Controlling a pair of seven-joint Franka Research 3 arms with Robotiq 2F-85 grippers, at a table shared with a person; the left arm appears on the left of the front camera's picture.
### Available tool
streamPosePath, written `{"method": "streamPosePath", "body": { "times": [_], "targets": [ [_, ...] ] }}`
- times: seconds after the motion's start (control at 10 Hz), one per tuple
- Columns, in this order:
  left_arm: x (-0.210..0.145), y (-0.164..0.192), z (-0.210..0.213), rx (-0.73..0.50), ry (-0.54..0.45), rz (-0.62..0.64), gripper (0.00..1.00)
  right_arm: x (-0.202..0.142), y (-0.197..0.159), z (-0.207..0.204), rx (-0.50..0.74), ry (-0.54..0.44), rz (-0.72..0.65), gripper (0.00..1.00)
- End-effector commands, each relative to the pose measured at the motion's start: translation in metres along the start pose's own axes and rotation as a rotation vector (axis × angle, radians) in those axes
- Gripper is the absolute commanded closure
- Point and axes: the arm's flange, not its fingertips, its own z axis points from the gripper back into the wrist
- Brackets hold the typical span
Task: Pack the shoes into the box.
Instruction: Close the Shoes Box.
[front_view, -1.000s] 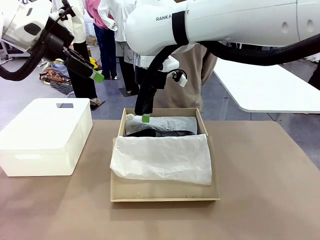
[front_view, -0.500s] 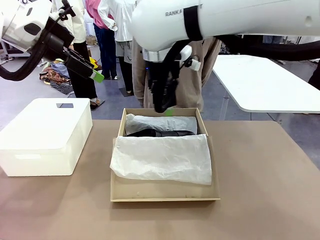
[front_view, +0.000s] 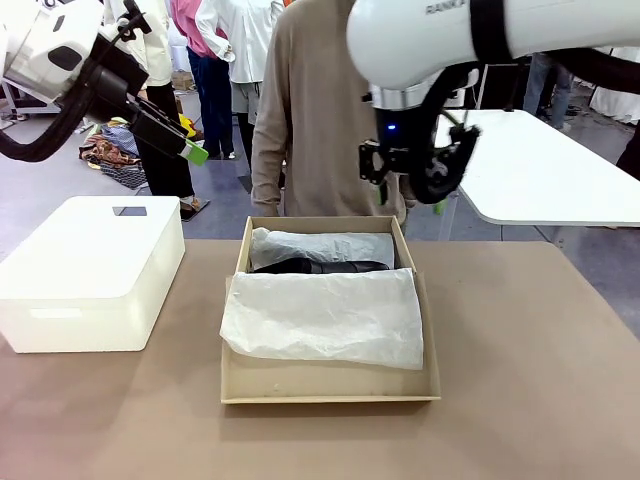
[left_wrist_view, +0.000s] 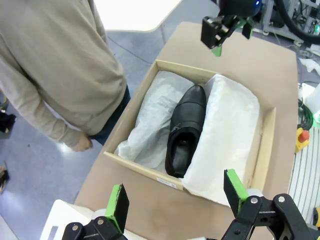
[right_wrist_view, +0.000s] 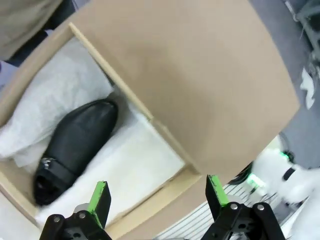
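Note:
The brown cardboard box (front_view: 330, 385) stands open mid-table. A glossy black shoe (front_view: 320, 266) sits upright in the far half, on white tissue paper (front_view: 325, 318) that also covers the near half. My right gripper (front_view: 438, 195) hangs open above and to the right of the box's far right corner, holding nothing. My left gripper (front_view: 192, 152) is open and high at the far left, above the white bin. The left wrist view looks down between my left gripper (left_wrist_view: 176, 197) at the shoe (left_wrist_view: 185, 130) and the box (left_wrist_view: 137, 167). My right gripper (right_wrist_view: 157, 194) looks down on the shoe's toe (right_wrist_view: 75, 140) and a box wall (right_wrist_view: 127, 97).
A white plastic bin (front_view: 90, 270) without a lid sits left of the box. A person in a beige sweater (front_view: 315, 120) stands at the far edge behind the box, one hand (left_wrist_view: 80, 144) hanging near its corner. A white table (front_view: 530, 170) stands at the back right.
My right arm has risen from just above the box's far end and swung to the right. The person behind the box has come into fuller view. The left arm has not moved.

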Motion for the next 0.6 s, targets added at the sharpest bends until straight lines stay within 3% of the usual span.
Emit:
{"method": "streamPosePath", "body": {
  "times": [0.0,0.3,0.5],
  "targets": [
    [-0.004,0.001,-0.001,-0.015,-0.019,-0.015,0.0,0.019,-0.028,-0.009,-0.021,-0.043,0.133,0.0],
    [-0.004,0.001,-0.001,-0.015,-0.019,-0.015,0.0,0.052,-0.059,-0.02,0.066,0.018,0.322,0.0],
    [-0.004,0.001,-0.001,-0.015,-0.019,-0.015,0.0,0.066,-0.072,-0.026,0.131,0.036,0.35,0.0]
  ]
}}
